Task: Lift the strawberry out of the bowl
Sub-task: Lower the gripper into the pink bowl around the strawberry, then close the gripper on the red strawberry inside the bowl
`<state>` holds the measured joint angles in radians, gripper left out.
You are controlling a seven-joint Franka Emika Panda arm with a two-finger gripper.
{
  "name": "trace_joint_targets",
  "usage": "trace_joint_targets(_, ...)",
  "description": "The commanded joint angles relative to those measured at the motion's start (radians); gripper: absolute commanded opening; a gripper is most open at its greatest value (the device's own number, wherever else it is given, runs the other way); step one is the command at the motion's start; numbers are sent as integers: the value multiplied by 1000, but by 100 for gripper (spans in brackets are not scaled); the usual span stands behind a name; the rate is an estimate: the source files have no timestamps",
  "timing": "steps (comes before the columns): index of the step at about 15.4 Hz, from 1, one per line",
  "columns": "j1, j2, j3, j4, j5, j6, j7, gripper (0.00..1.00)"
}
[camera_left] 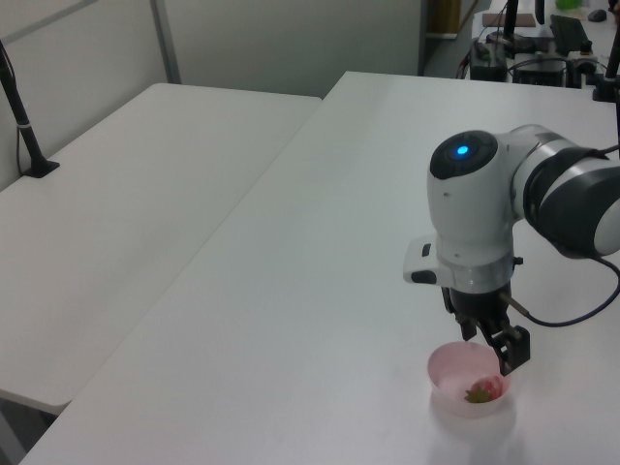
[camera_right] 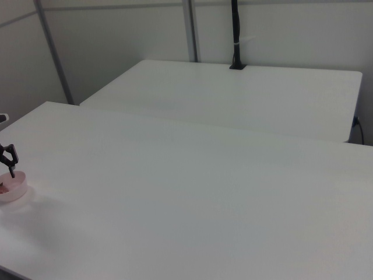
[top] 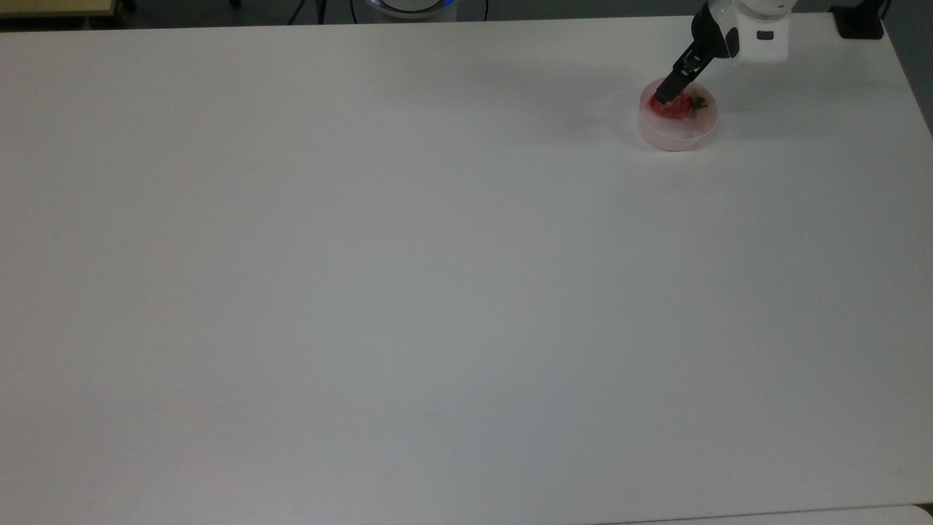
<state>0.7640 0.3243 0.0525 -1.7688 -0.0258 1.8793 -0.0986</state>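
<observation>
The pale pink bowl (top: 678,131) stands near the far right corner of the white table in the top view. The red strawberry (top: 679,109) with its green cap lies inside the bowl. My gripper (top: 665,96) hangs just over the bowl's rim, its dark fingers reaching down at the strawberry's left end in the top view. In the left view the bowl (camera_left: 455,373) and strawberry (camera_left: 487,390) sit under the gripper (camera_left: 490,353), whose two fingers stand apart with nothing between them. The right view has the bowl (camera_right: 14,189) and gripper (camera_right: 10,164) at its left edge.
A second white table (camera_left: 145,194) adjoins this one, with a black post (camera_left: 24,126) on it. A black clamp (top: 859,22) sits at the table's far right corner in the top view. Wide bare tabletop (top: 364,292) spreads to the top view's left.
</observation>
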Motion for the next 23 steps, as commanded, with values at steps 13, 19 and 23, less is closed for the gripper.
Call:
trace_joint_targets(13, -11, 71, 0, -11, -2, 84, -26, 77)
trace_joint_targets(19, -9, 84, 0, -24, -46, 95, -26, 77)
trace_joint_targets(23, -9, 91, 0, -24, -54, 107, -26, 63)
